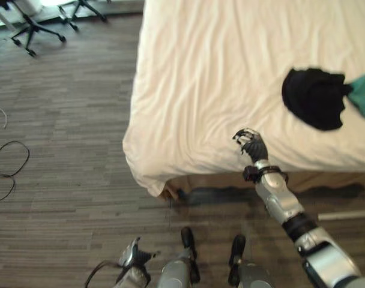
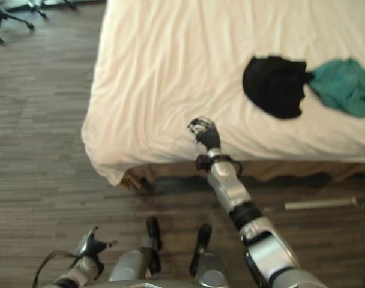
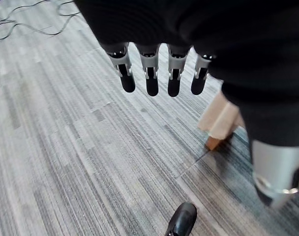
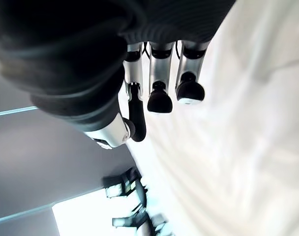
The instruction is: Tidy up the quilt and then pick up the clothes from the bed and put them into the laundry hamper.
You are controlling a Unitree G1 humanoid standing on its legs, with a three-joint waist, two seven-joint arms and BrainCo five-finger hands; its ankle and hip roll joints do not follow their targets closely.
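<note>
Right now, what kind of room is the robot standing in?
Probably a bedroom mock-up in an office or lab: a bed under a cream quilt, black and teal clothes on it, office chairs nearby.

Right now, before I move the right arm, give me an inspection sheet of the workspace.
Surface: bed, cream quilt spread over it, lightly wrinkled.
Job's things: black garment and teal garment lie touching on the quilt; hamper nothing seen.
Clutter: pale rod on the floor by the bed.
Hands: right hand at the quilt's near edge, fingers curled, empty; left hand low over the floor, fingers straight.
Cables: black cables on the floor left of the bed.
Surroundings: wood-look floor, office chairs.
</note>
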